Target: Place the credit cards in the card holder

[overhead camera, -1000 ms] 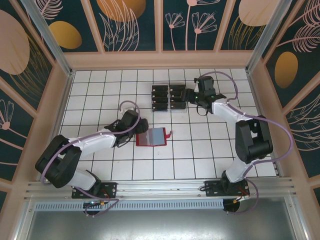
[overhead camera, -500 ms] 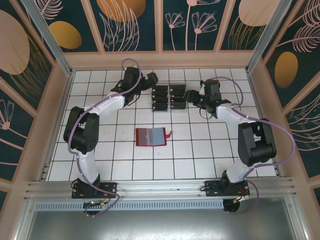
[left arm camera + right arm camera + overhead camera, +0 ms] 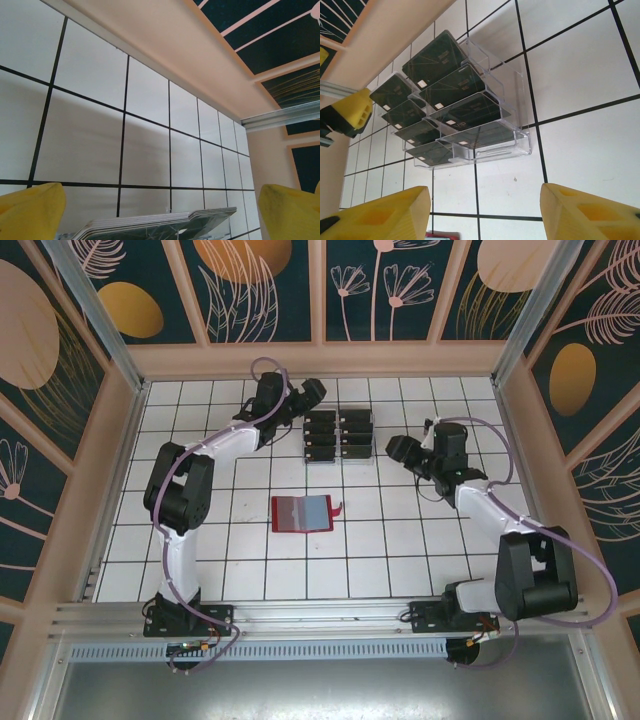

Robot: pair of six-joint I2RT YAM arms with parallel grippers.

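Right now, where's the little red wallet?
In the top view, the small red folding card holder lies open in the middle, on the near side of the clear plastic rack.

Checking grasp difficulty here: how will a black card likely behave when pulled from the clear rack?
The credit cards look thin, flat and glossy, so probably stiff, light and slippery in a pinch. They sit tilted in the clear rack with upper edges exposed, so one should likely slide out freely. The rack looks light and might shift.

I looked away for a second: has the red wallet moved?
No. The red wallet lies on the same tiles as before, just as far from the clear rack.
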